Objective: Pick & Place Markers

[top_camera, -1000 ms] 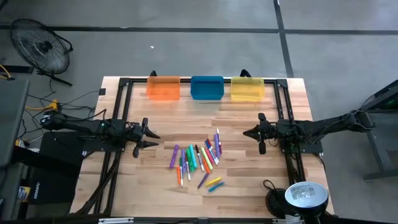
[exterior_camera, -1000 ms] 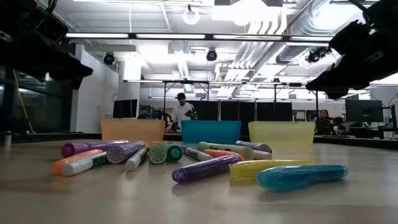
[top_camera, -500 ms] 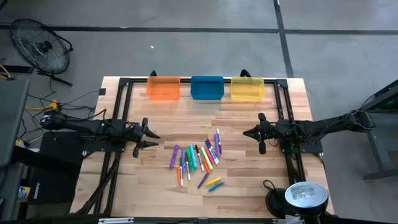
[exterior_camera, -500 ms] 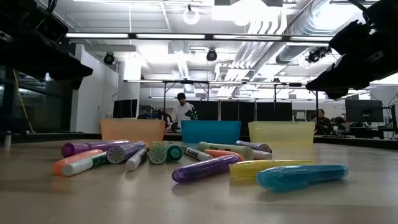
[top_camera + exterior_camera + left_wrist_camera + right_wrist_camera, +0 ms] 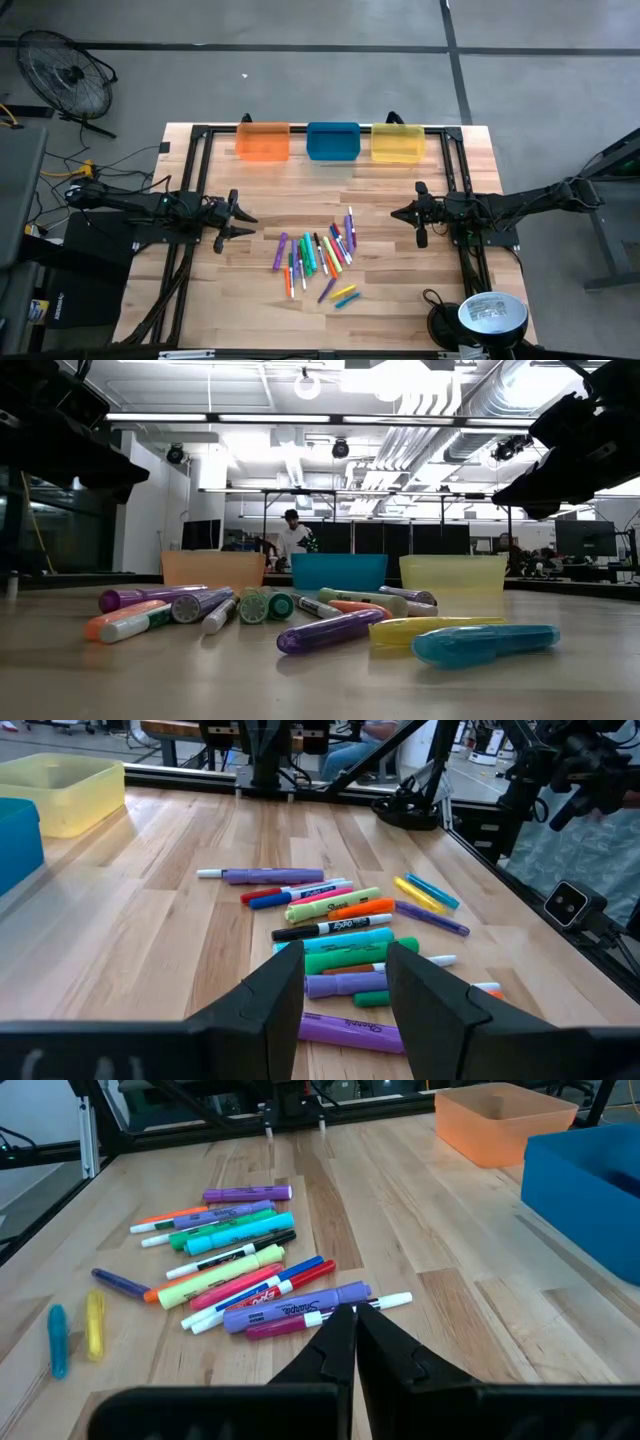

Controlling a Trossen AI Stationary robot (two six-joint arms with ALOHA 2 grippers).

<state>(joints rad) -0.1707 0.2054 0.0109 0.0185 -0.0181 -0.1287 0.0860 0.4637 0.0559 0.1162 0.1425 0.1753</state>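
1. Three translucent bins, orange bin (image 5: 263, 141), blue bin (image 5: 333, 141) and yellow bin (image 5: 397, 142), line the far edge of the wooden surface (image 5: 260, 300).
2. Markers (image 5: 318, 257) in mixed colours lie scattered mid-surface, between both arms.
3. Left claw (image 5: 245, 224) hovers beside them, fingers spread, holding nothing.
4. Right claw (image 5: 396, 213) hovers opposite, fingers pressed together, empty.
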